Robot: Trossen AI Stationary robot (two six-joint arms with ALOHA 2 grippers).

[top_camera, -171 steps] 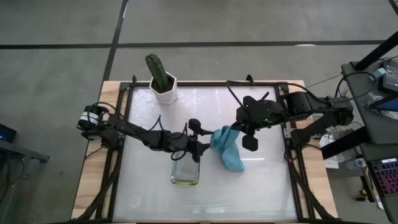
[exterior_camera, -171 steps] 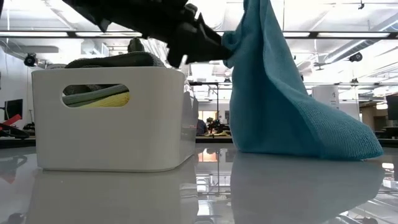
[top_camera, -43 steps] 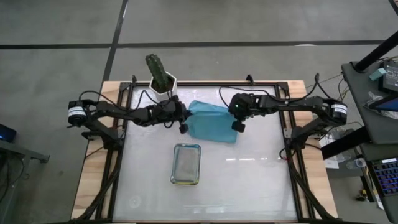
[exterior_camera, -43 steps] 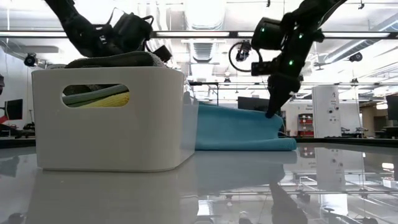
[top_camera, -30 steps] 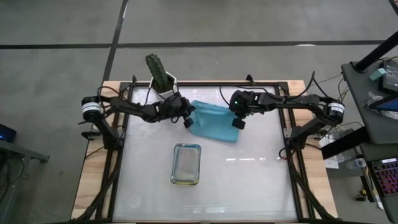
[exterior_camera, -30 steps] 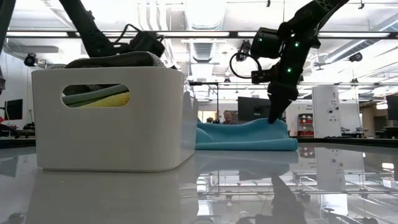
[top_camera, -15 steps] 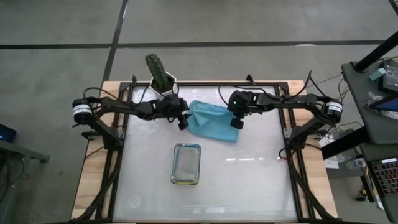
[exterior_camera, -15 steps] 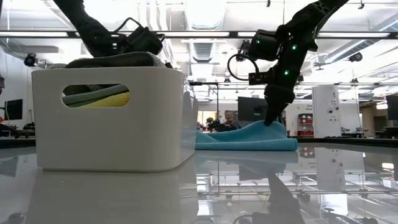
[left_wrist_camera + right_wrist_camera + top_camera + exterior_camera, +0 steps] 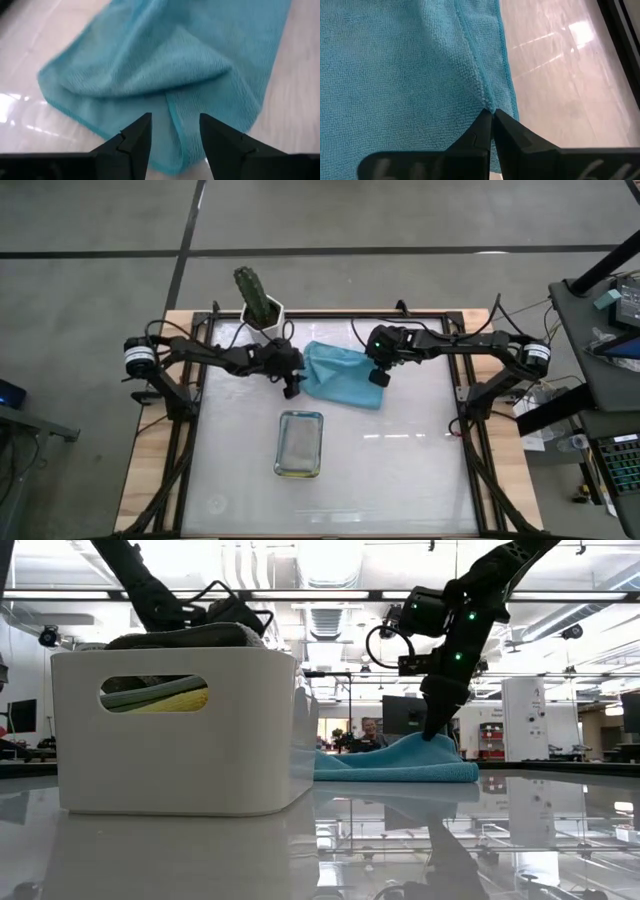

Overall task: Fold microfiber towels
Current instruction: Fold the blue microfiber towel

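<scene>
A teal-blue towel [image 9: 340, 378] lies in layers on the table's far half, with one flap folded over [image 9: 165, 70]. My left gripper [image 9: 292, 383] is open at the towel's left edge. Its fingers [image 9: 141, 134] stand either side of a hem, and I cannot tell whether they touch it. My right gripper [image 9: 378, 377] is shut on the towel's right part. A white bin [image 9: 175, 730] on the near side holds a grey towel [image 9: 185, 637] on top, with green and yellow ones [image 9: 160, 695] showing through its handle hole. My right gripper pinches a stitched hem of the teal-blue towel [image 9: 481, 92] between its two fingertips. The fingers slant down from above and from the table's right. The cloth rises to a small peak at the fingers [image 9: 436, 740], and the rest lies on the table.
A potted cactus [image 9: 260, 302] stands at the table's far left corner. The white bin [image 9: 299, 443] sits near the table's middle, on the near side of the towel. A black frame [image 9: 470, 430] runs along the table's edges.
My left gripper has partly closed at the towel's left edge. It has tipped and drawn back slightly toward the table's left edge. My right gripper has come down and laid the towel on the table, while the towel's right part stays peaked in its fingers.
</scene>
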